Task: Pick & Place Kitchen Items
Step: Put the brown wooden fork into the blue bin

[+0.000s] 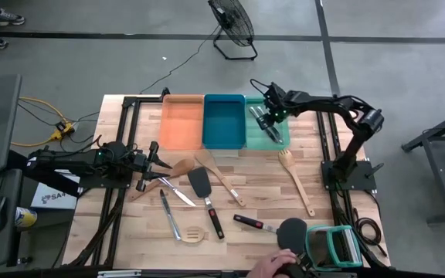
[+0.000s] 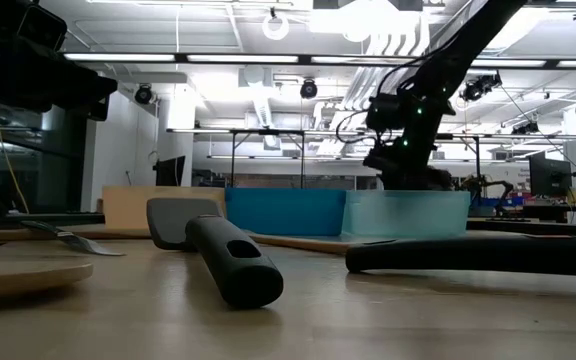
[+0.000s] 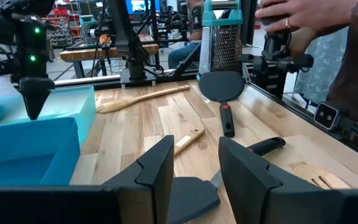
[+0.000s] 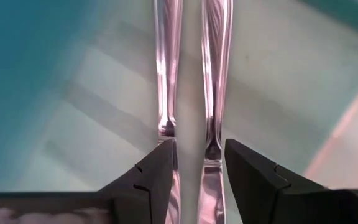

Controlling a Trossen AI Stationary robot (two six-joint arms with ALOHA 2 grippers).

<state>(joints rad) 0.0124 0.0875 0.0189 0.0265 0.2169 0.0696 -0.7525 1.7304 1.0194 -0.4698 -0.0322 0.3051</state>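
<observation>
two silver cutlery pieces [image 4: 191, 74] lie beneath right hand [image 4: 197, 163], fingers apart.

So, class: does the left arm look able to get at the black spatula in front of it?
Probably yes. The left gripper is open and well above the table, with the black spatula just ahead and nothing lying between them; the wooden spoon lies to one side.

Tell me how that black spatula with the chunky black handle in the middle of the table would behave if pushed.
The black spatula looks rigid, so it would likely slide as one piece. Its flat blade should stop it rolling. On the smooth wooden table it may pivot if pushed off-centre.
</observation>
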